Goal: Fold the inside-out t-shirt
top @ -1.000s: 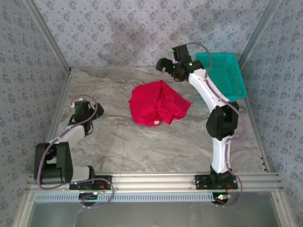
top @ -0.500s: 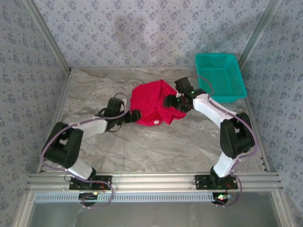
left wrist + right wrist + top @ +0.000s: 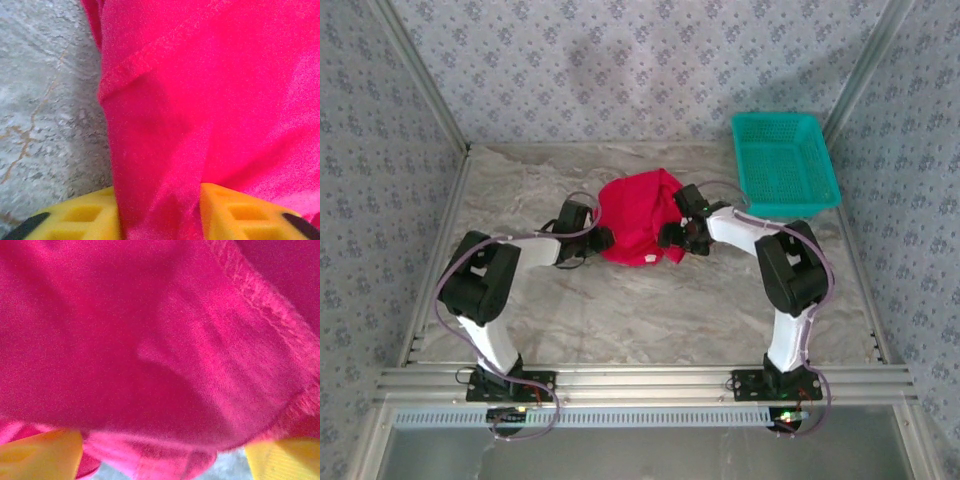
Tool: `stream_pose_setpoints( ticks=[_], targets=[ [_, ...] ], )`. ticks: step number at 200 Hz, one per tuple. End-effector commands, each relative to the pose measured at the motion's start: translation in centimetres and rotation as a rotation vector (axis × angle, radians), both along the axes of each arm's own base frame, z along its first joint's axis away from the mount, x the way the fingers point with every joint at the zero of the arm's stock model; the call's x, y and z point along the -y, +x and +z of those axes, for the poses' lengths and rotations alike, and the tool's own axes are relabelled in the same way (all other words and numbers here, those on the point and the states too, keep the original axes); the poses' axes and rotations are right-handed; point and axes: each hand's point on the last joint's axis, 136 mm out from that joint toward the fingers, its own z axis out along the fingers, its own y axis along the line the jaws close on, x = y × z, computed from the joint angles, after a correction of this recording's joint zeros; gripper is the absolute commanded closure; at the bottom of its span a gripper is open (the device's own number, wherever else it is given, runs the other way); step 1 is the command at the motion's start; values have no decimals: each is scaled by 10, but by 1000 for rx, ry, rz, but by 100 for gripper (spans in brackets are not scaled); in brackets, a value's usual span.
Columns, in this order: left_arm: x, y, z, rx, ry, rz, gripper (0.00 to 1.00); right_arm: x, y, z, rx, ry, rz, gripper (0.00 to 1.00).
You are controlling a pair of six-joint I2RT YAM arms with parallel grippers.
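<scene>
The inside-out t-shirt (image 3: 638, 222), a plain bright red garment of soft cloth, lies crumpled in a rounded heap on the grey marble-patterned table (image 3: 650, 310), a little beyond the table's middle. Its sleeves and outline cannot be made out in the bunched folds. A teal plastic mesh basket (image 3: 786, 170) sits at the far right corner, apart from the cloth.

Both arms reach in low from opposite sides. The left gripper (image 3: 603, 240) meets the heap's left edge. In the left wrist view its yellow ribbed fingers (image 3: 80, 217) stand close on either side of an upright fold of red cloth. The fold fills the gap and touches both inner faces, so these jaws are closing on the shirt. A stitched hem (image 3: 135, 62) runs slantwise across the cloth above that fold, and bare table shows to the left of it.

The right gripper (image 3: 670, 236) is at the heap's right edge. In the right wrist view its yellow fingers (image 3: 40, 455) sit far apart at the bottom corners, with loose cloth bulging across and above the space between them. These jaws are spread wide and not clamped. A thick overlocked seam (image 3: 260, 295) crosses the upper right of that view, and a sliver of table shows below the cloth.
</scene>
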Motion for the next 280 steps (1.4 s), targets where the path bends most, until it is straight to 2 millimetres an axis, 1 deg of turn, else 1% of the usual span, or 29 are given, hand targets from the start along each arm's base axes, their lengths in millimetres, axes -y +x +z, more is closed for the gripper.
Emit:
stream_pose_setpoints(
  ticks=[1,16,25,35,56,70,82,100,103,116,130,150,161,172,183,192,211,224,252,258,260,261,263,267,270,271,272,277,280],
  targets=[
    [12,1,-6,-24,-26,0,82,-2,15,-5,18,-17,-36,43],
    [12,2,0,-21,-27,-1,100,-2,19,-2,24,-20,-45,79],
    [10,2,5,-22,-17,3,100,-2,20,7,36,-16,-44,91],
    [8,2,14,-13,-1,3,100,-2,21,20,51,-13,-35,100],
    [-4,1,44,32,54,9,100,0,17,60,86,-4,-19,100],
    [-19,1,75,77,101,26,100,9,17,101,150,-4,-5,100],
    [-41,1,107,117,152,72,100,18,18,138,223,3,4,100],
    [-87,-4,159,169,212,194,100,38,14,196,346,33,-20,100],
    [-95,-5,169,183,215,213,100,41,13,201,359,39,-25,100],
    [-126,-11,210,239,192,290,100,60,8,242,457,98,-76,100],
    [-148,-23,256,326,139,332,100,72,0,277,543,194,-110,100],
    [-161,-46,319,473,104,335,100,81,-15,335,711,325,-126,100],
    [-163,-59,347,541,101,329,100,82,-23,354,757,356,-126,100],
    [-164,-69,367,580,95,322,100,85,-31,370,782,379,-129,100],
    [-163,-73,381,609,98,311,100,84,-33,373,776,392,-127,100],
    [-164,-72,386,621,111,304,100,86,-32,373,771,386,-127,100],
    [-174,-55,381,600,169,327,100,98,-16,353,729,347,-181,100],
    [-183,-32,368,547,188,348,100,107,1,333,690,328,-227,100],
    [-186,28,305,290,207,337,100,129,42,278,571,247,-333,100],
    [-184,42,290,230,211,328,100,132,51,264,541,225,-348,89],
    [-184,45,284,208,213,325,99,133,54,260,531,219,-352,84],
    [-183,48,281,198,214,323,98,133,57,256,520,214,-355,79],
    [-182,51,276,176,215,319,92,133,58,254,515,211,-357,76],
    [-182,58,266,138,223,314,79,134,64,246,496,201,-358,63],
    [-182,63,258,110,232,314,72,135,68,240,482,192,-359,54],
    [-182,64,255,99,237,314,70,136,70,236,472,185,-359,48],
    [-182,64,253,90,242,314,69,136,70,236,472,185,-359,48],
    [-184,69,242,50,265,319,58,137,76,227,450,165,-356,34],
    [-186,71,236,29,281,324,50,137,78,221,434,152,-355,29]
  ],
)
